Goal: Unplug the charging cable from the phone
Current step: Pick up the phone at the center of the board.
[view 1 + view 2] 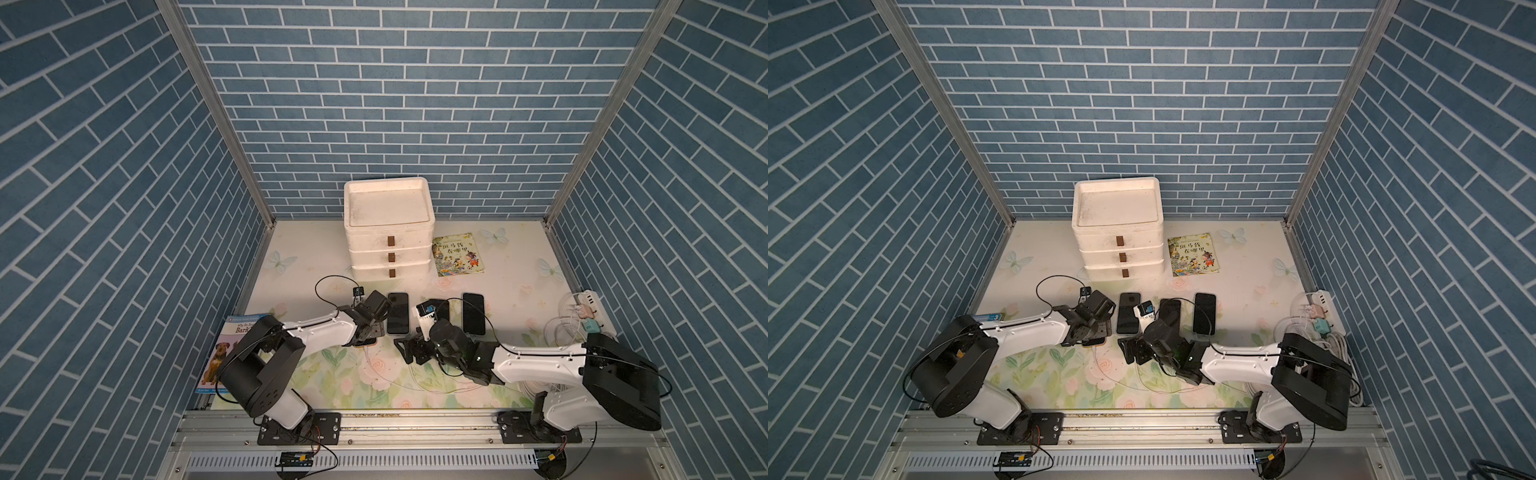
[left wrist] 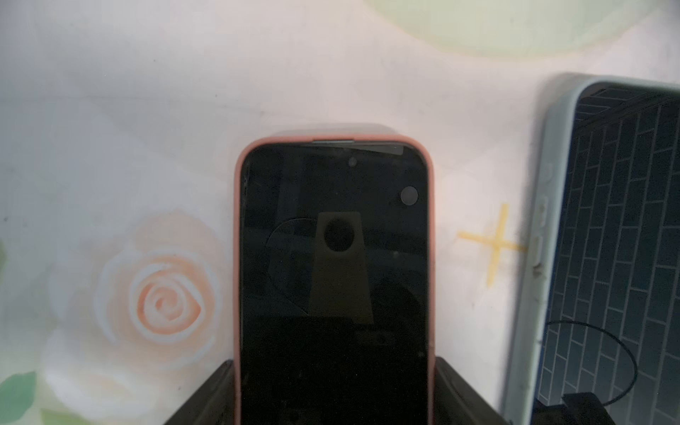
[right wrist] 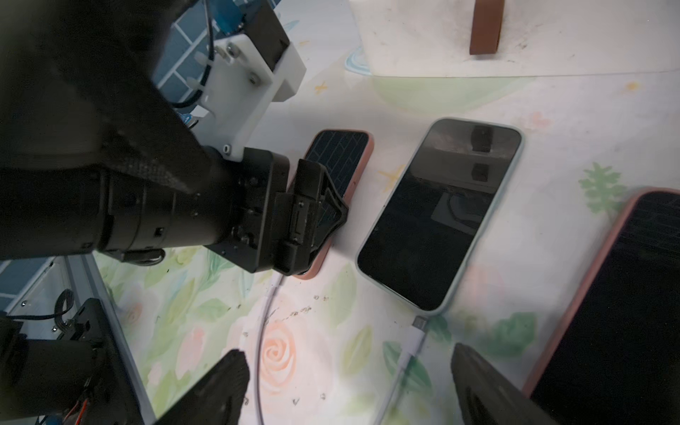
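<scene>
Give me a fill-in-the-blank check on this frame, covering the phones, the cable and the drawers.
1. The drawer unit has ___ brown handles.
2. The left gripper has its fingers closed on the leftmost phone, whose case is ___.
3. The cable plugged into the pale-cased phone is ___.
4. The right gripper has its fingers ___, with that cable between them.

Missing words: three; pink; white; open.

Glossy, mirror-like glass is shown by the pink phone and the green phone — their cases look matt and rubbery. The cable is sheathed in smooth white plastic; the counter is covered by a smooth printed sheet — faintly sheened.
</scene>
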You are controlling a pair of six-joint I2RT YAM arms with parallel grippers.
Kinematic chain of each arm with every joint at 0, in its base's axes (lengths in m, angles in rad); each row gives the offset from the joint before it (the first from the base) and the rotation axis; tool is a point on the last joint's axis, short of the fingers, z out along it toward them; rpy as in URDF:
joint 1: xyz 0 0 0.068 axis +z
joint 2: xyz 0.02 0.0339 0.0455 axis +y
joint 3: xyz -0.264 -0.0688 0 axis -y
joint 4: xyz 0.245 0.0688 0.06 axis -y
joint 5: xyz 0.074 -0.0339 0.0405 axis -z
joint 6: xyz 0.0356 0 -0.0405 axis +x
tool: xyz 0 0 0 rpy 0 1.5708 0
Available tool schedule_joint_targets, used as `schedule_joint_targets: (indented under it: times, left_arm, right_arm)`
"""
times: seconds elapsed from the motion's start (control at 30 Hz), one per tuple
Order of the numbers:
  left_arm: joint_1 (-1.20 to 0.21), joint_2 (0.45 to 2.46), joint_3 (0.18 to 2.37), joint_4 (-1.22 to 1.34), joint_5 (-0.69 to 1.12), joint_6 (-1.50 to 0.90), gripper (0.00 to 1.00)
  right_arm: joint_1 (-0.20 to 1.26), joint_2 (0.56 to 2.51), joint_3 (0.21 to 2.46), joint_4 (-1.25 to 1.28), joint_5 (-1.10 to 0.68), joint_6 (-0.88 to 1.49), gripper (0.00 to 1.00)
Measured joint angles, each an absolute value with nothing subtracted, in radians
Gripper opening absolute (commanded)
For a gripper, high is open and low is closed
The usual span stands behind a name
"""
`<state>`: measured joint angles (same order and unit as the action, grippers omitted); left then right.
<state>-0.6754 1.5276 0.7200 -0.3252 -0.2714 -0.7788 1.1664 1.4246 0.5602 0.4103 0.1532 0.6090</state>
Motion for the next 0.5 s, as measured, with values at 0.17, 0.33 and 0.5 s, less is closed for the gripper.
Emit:
schedule_joint_targets:
  times: [0.17,0.33,0.5]
  left_arm:
    - [-0.675,1.412,0.696,-0.337,-0.296,-0.797,0.00]
    - [-0.674,1.283,0.667,-0.292,-0.328,-0.817,0.00]
    - [-0.674,1.225,0.635,-0.262,-0.347,-0.837,0.00]
  right_arm:
    - [1.164,1.427,0.508,0.485,0.170,0.602,0.91]
    - [1.150,1.505,0.530,0.559,0.044,0.596,0.84]
    - [1.149,1.609,0.534,0.650,-0.098,0.596,0.76]
